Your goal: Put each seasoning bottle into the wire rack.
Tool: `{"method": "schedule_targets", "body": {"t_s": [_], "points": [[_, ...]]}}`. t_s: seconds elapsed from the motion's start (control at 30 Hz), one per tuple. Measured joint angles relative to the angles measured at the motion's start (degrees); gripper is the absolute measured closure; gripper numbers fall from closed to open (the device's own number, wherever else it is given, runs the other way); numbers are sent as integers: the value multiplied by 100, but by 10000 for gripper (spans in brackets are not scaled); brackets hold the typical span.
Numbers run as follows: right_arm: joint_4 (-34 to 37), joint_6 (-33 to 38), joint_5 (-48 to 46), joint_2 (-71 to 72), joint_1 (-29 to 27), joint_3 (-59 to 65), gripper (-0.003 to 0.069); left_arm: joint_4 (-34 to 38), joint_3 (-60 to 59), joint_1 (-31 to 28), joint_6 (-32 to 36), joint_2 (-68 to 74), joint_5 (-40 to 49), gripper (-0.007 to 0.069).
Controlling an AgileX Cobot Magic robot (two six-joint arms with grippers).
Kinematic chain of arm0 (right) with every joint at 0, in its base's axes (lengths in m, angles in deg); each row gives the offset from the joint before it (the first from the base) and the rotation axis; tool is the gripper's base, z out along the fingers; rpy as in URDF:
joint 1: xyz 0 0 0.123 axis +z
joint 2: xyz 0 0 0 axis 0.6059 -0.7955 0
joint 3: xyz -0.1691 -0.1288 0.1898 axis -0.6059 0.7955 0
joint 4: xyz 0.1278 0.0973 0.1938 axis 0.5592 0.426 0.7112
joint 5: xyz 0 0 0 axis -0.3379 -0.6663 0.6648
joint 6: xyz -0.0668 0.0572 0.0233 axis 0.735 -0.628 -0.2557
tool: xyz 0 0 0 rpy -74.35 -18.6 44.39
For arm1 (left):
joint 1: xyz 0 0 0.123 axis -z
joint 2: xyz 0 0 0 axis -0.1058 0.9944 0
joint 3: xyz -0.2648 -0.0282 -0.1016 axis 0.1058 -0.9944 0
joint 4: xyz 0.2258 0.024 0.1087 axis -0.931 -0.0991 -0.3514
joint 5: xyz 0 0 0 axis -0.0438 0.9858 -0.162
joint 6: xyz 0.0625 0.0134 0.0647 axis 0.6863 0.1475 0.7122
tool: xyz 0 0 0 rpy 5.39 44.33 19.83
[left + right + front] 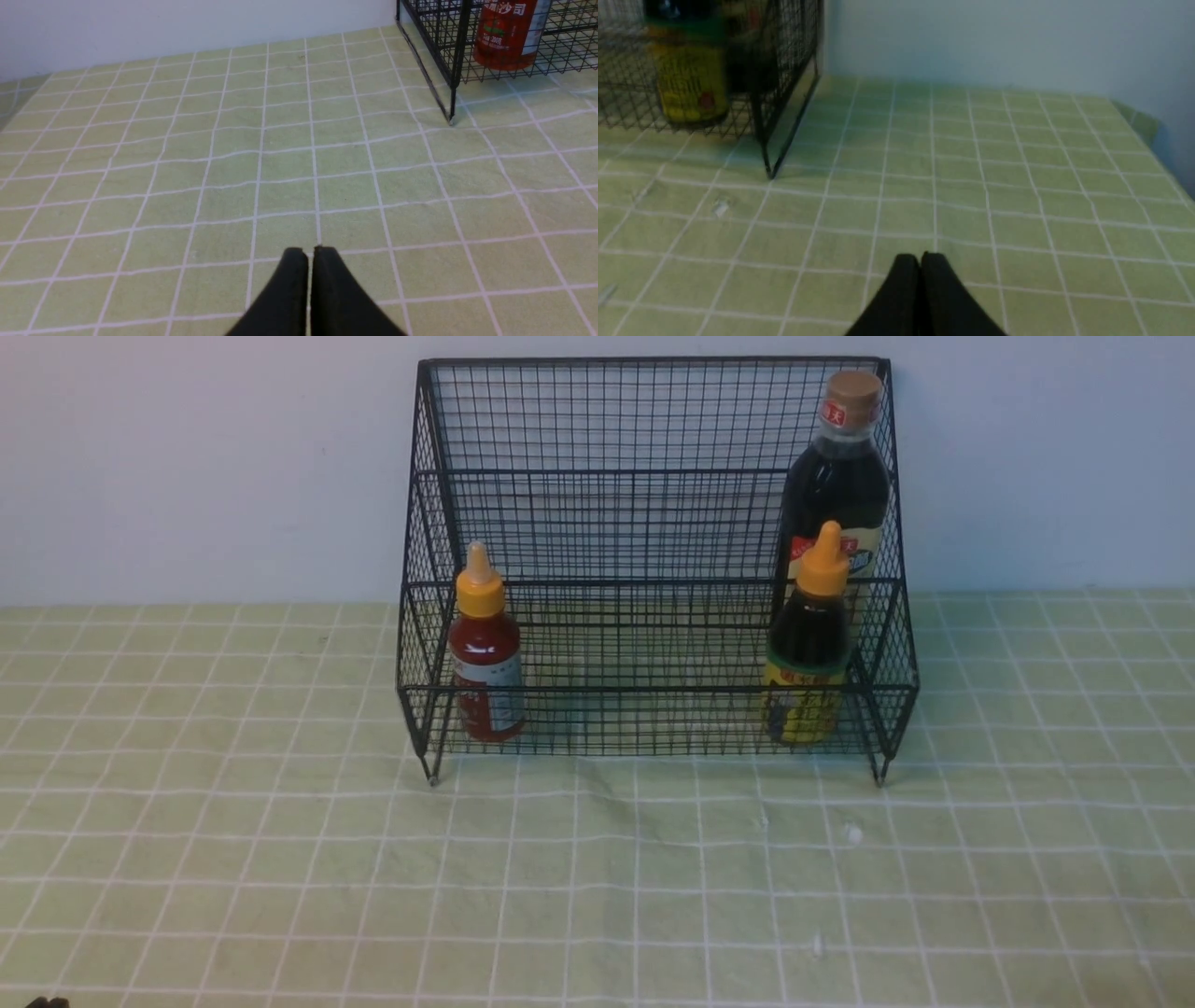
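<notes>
Now all three bottles are in the big black wire-mesh rack (653,690), which stands on the green cloth with white lines (597,877), by the pale wall (187,467). The small red sauce bottle with the orange nozzle cap (487,658) is near the rack's left end, in the front part. The small dark bottle with the yellow label and orange nozzle (808,658) is near the right end, in the front part too. Right behind it is the tall dark bottle with the tan cap (837,490), and it pokes up high. All three stand up. The left gripper (311,252) is closed, with its two black tips together and nothing in them. The right gripper (920,257) is closed the same way, and it holds nothing. Both are well apart from the bottles.
</notes>
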Motion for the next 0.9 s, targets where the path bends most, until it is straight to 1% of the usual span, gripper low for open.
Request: {"method": "schedule_targets", "body": {"t_s": [0.13,0.37,0.9], "points": [[0,0,13,0,-79,0,673,0,0,-4,0,0,0,631],[0,-107,13,0,245,0,673,0,0,-4,0,0,0,631],[0,-118,18,0,252,0,673,0,0,-4,0,0,0,631]]}}
